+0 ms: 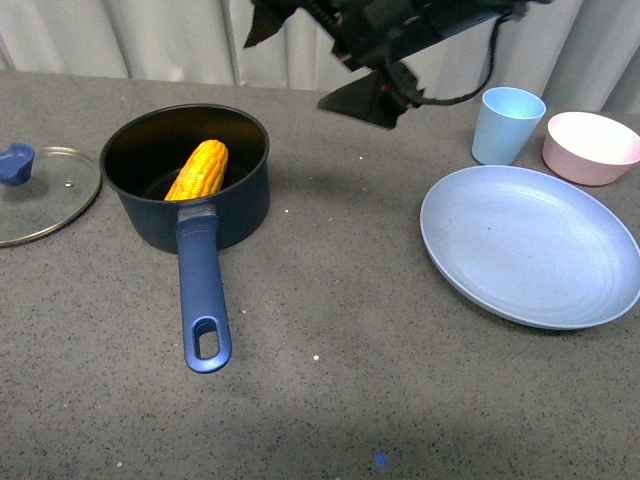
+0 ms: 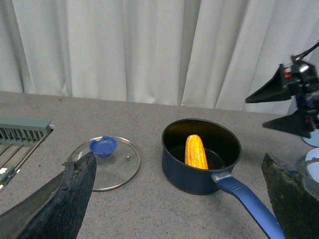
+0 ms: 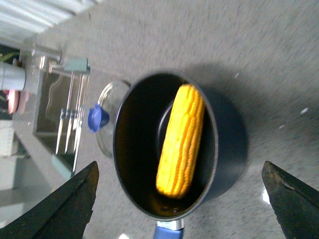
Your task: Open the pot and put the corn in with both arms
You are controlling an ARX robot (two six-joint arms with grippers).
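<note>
Corn: leaning inside the uncovered pot, below the right tool.
Right tool: released, empty.
Left tool: released, empty.

The right arm reaches in high across the upper middle of the front view, a black cable looping off its wrist. Its right gripper hangs in the air with the jaws spread wide and nothing between them; one dark finger points down and to the left, the other juts up at the frame's edge. In the right wrist view both fingers sit far apart at the frame's sides. The left gripper also stands wide apart and empty in its own wrist view, though its arm is out of sight, so its height is hard to judge.
</note>
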